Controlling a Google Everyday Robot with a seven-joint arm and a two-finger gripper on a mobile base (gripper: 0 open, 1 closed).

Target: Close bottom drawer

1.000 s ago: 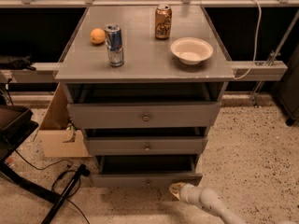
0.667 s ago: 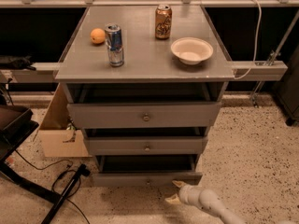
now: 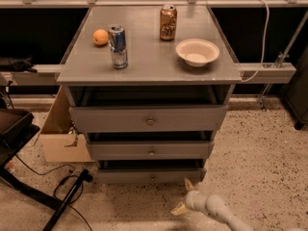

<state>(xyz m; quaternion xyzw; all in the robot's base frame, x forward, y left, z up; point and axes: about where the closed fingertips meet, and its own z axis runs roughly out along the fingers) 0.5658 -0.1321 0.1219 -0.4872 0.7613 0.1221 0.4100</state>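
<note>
Grey three-drawer cabinet [image 3: 149, 61] on a speckled floor, every drawer slightly pulled out. The bottom drawer [image 3: 125, 176], lowest and narrowest, sits just above the floor. My pincer [image 3: 184, 196] hangs low, just before its right end, fingers spread wide, holding nothing. On top: a white bowl [image 3: 197, 52], two cans, an orange [image 3: 100, 36].
</note>
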